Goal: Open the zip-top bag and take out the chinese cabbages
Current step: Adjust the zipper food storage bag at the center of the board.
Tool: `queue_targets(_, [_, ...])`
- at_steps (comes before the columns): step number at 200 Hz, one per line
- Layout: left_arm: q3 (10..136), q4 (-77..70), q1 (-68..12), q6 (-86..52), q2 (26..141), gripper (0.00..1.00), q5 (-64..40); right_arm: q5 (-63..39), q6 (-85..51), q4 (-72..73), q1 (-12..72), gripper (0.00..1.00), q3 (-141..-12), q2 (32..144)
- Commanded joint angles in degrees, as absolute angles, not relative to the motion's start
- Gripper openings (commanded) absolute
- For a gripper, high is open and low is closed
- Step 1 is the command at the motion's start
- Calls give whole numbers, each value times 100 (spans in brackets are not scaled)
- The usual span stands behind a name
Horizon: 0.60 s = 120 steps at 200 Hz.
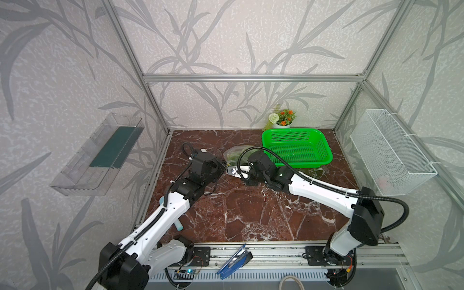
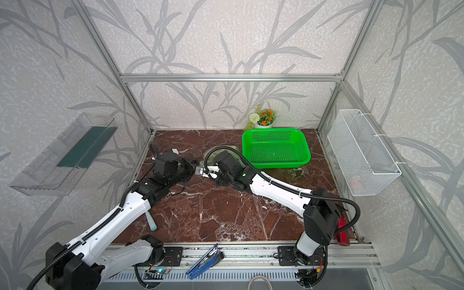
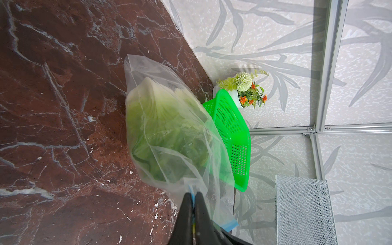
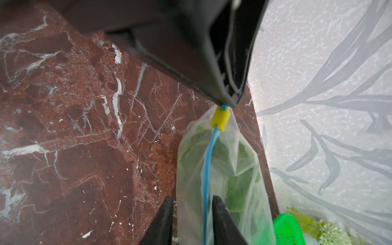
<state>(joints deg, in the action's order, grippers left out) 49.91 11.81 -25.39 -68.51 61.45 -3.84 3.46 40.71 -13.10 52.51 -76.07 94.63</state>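
Clock bearings are read from the table's centre in a top view.

1. Marble table [image 1: 251,213]: bare across its near half. Work is concentrated toward 12 o'clock.
2. Green basket [image 1: 291,131]: at about 1 o'clock, empty.
3. Zip-top bag [image 3: 144,70]: at roughly 11 to 12 o'clock, just beside the basket's 9 o'clock side. Whether they touch cannot be told. Its far end rests on the marble and its zip edge is raised between the two arms.
4. Chinese cabbages [image 3: 161,118]: wholly inside the bag, with pale bases toward the sealed end and green leaves toward the zip. The film blurs the count of heads.
5. Left gripper [image 3: 193,194]: entering from 8 o'clock, jaws pressed together on the zip-edge corner, with blue showing between the fingers.
6. Right gripper [image 4: 192,198]: entering from 4 o'clock, jaws apart and straddling the zip edge. No clamp is visible.
7. Blue zip strip [image 4: 206,165]: runs as one unbroken line, with no gap seen.
8. Yellow slider [image 4: 220,118]: sits hard against the left gripper's tip, at that end of the strip.

Assessment: the bag is anchored and appears sealed, so progress is early. What remains is a firm right-side grip, parting the zip, and removing both cabbages.
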Motion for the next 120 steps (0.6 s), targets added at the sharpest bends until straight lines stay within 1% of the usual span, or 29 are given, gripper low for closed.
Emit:
queue_targets(1, [5232, 1021, -2522, -6778, 5975, 0, -475, 389, 4095, -1282, 5184, 23, -7839, 9600])
queue_targets(14, [5251, 1046, -2509, -6755, 5944, 0, -463, 421, 4104, -1282, 5184, 14, -7874, 9646])
queue_targets(15, [5253, 1051, -2511, -6752, 5943, 0, -465, 426, 4104, -1276, 5179, 11, -7881, 9649])
queue_targets(20, [5262, 1061, -2509, -6742, 5937, 0, -466, 443, 4102, -1283, 5177, 7, -7900, 9659])
queue_targets(25, [5259, 1071, -2514, -6725, 5928, 0, -469, 461, 4097, -1281, 5172, 0, -7916, 9659])
queue_targets(46, [5307, 1138, -2505, -6624, 5907, 0, -494, 536, 4091, -1266, 5177, 0, -7962, 9616])
queue_targets(70, [5445, 1324, -2512, -6416, 5854, 0, -485, 372, 4014, -1244, 5151, 0, -7950, 9457])
queue_targets(75, [5477, 1358, -2514, -6361, 5837, 7, -477, 317, 3997, -1245, 5142, 0, -7946, 9420])
queue_targets(87, [5586, 1489, -2509, -6170, 5799, 28, -458, 222, 3960, -1272, 5116, 0, -7954, 9348])
queue_targets(97, [5701, 1656, -2509, -5951, 5747, 42, -414, 160, 3953, -1344, 5094, 0, -7992, 9305])
queue_targets(108, [5862, 1854, -2510, -5623, 5677, 53, -360, 63, 3942, -1460, 5065, 0, -8063, 9277])
queue_targets(120, [6052, 2185, -2514, -5166, 5583, 59, -226, -43, 3922, -1600, 5024, 0, -8149, 9247])
